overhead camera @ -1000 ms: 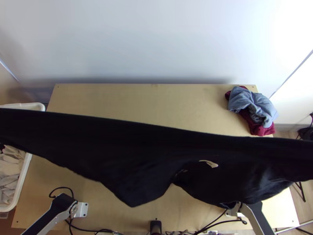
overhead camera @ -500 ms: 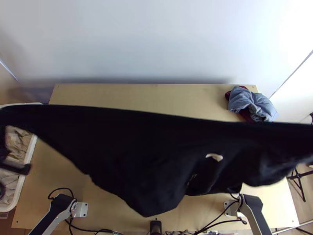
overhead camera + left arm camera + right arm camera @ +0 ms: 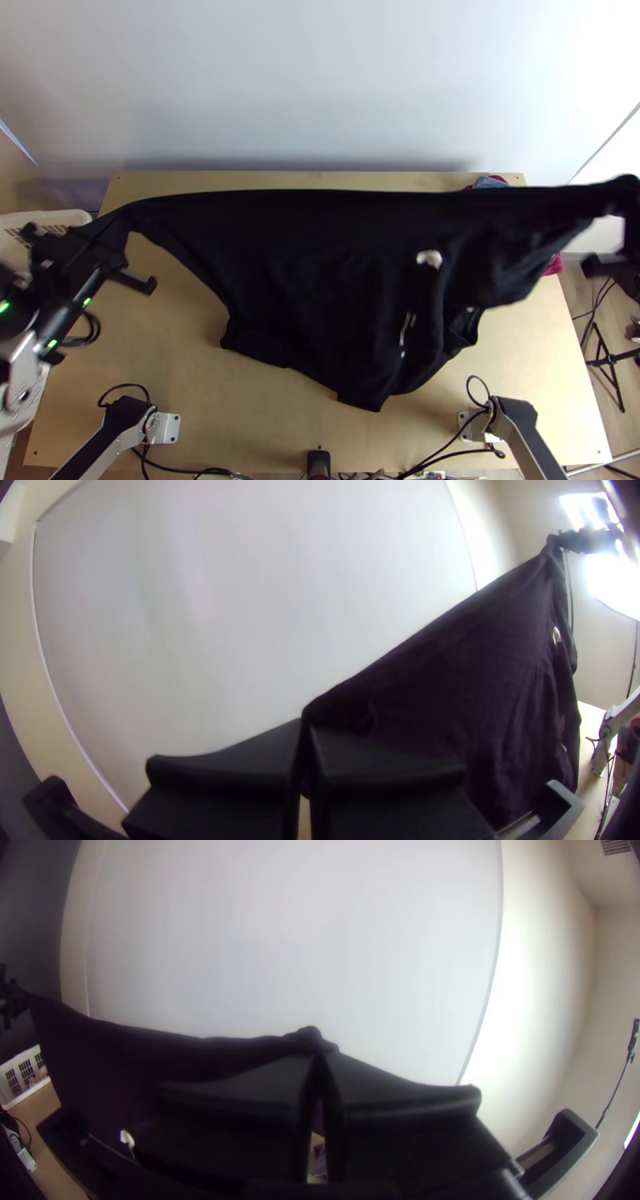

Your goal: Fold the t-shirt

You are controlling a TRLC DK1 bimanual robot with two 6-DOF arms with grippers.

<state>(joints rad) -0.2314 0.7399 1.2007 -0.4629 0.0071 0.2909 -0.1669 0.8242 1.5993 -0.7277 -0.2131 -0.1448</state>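
Left gripper [image 3: 120, 226] and right gripper [image 3: 618, 190] are both closed, pinching the t-shirt [image 3: 320, 272] by its upper edge; it hangs stretched between and below them.

Silver-grey links [image 3: 518, 446] — black joints [image 3: 128, 411], green lights [image 3: 53, 343], looping black cables [image 3: 128, 385]

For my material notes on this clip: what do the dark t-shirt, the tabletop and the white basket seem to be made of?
The t-shirt looks like matt, dark fabric, perhaps cotton: it hangs in soft folds. The tabletop looks like smooth wood or wood-look board, pale and even-toned. The basket is probably plastic, given its stiff, rounded rim and slotted wall.
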